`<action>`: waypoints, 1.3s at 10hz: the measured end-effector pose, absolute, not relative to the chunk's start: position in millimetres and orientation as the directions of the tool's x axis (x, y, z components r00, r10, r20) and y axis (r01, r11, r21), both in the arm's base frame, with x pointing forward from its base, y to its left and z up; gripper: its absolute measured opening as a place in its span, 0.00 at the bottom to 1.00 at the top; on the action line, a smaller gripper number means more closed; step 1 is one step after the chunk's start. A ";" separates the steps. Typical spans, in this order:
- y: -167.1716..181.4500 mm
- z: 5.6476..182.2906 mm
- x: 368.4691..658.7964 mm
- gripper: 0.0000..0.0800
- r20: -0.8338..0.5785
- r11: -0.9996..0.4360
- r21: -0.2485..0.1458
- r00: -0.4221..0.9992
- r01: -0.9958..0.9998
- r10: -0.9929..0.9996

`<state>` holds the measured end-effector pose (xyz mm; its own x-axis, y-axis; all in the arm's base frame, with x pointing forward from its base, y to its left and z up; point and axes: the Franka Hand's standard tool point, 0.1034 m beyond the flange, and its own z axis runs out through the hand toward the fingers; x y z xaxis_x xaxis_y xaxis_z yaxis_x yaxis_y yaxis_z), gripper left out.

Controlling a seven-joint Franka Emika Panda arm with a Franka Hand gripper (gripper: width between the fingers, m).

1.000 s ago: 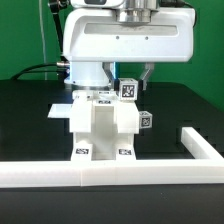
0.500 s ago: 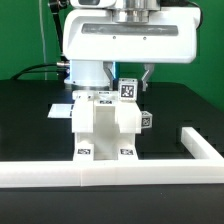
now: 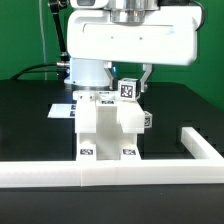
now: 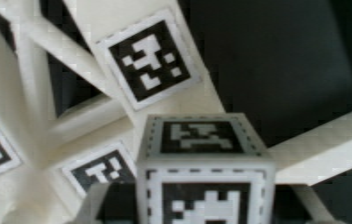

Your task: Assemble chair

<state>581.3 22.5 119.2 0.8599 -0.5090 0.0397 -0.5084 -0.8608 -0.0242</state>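
**Black table point(image 3: 30, 135), chair part-built, gripper at its back**

Black tabletop and a green backdrop point(image 3: 25, 35) frame your scene. The chair point(image 3: 108, 128) stands mid-table as a chunky white block with tags low on its near face. Take it as your landmark. The white rail point(image 3: 110, 172) runs just in front of it. The marker board point(image 3: 60, 109) lies flat behind it, toward the exterior view's left.

Your gripper point(image 3: 130, 78) hangs directly behind and above the chair, slightly to the exterior view's right. Its dark fingers point(image 3: 147, 78) stand on either side of a tagged block point(image 3: 128, 88), which rises just behind the chair's top edge. No gap shows beside the block. The fingers are clamped on it, not only straddling it.

The wrist view shows two tagged faces of that short block, in line with the gripper. Tagged chair slats point(image 4: 146, 60) cross close behind it.

The coming move turns on that alignment. The block sits straight below the gripper and nearly touches the chair's rear. Any travel should run along the gripper's own axis. A sideways nudge risks knocking the standing chair.
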 end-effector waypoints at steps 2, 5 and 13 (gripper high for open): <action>23.5 119.2 581.3 0.36 0.035 -0.787 -0.032 0.786 -0.616 -0.617; 25.3 118.7 580.7 0.36 0.022 -0.662 -0.042 0.661 -0.749 -0.750; 30.1 117.6 578.5 0.46 -0.015 -0.343 -0.046 0.344 -0.938 -0.939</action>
